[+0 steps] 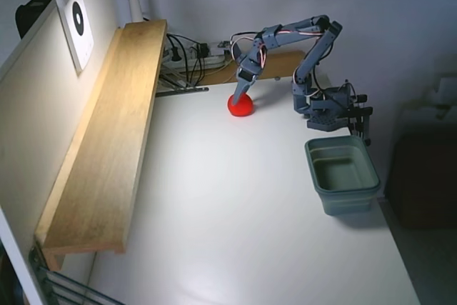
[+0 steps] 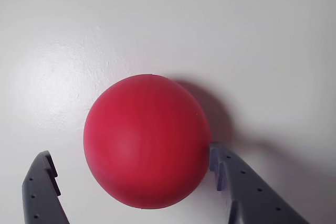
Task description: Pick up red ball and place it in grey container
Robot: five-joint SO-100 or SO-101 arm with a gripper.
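Both fingers [image 2: 231, 174] straddle the red ball [image 2: 147, 142], jaws apart.

The blue-grey plastic arm [image 1: 307, 55] reached from its base near the table's far right edge toward the far edge, two-finger gripper [image 1: 238, 102] pointed down, jaws spread apart.

A: What is sitting out, counted?
B: One smooth red ball [image 1: 240, 106], one grey-green plastic rectangular tub [image 1: 343, 174], and one long wooden shelf [image 1: 107, 133] are showing.
A: Arms?
B: One blue-grey arm [image 1: 300, 55].
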